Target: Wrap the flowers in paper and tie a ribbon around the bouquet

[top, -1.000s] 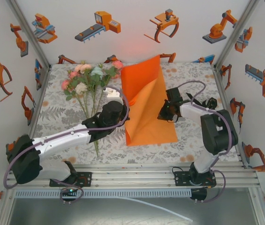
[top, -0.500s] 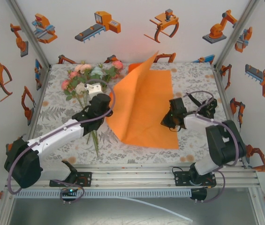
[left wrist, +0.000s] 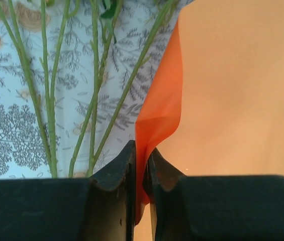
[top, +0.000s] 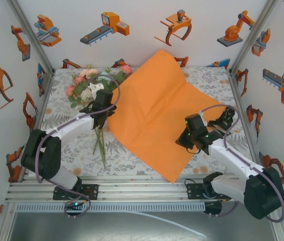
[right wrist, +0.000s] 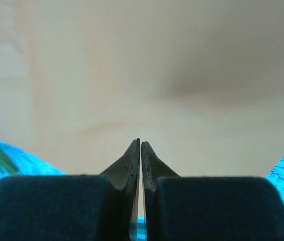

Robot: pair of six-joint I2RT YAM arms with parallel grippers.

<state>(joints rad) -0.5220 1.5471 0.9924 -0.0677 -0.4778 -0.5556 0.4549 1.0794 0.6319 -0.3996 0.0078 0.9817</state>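
White walls (top: 131, 50) printed with orange robot pictures are enclosing a counter (top: 212, 80) under a grey floral cloth, and the paper (top: 152, 110) is lying spread as 1 large diamond across its middle, the far corner leaning against the back wall. The flowers (top: 89, 85) are lying just left of the sheet, heads toward the back and stems (left wrist: 49, 100) running toward the near edge, close beside the paper's left corner but not on it. The left fingers (left wrist: 116, 173) are standing narrow with the sheet's left edge between them, lifting it into a small fold; the grip looks meant to pull that corner out toward the flowers. At the right edge, the right fingers (right wrist: 124, 168) are nearly together with only a slit showing, and I cannot tell whether paper is caught in it. The 2 arms are working at opposite edges, probably to draw the sheet flat. Judging by this, the wrapping is barely starting: the flowers are waiting to go onto the paper, and tying is far off.
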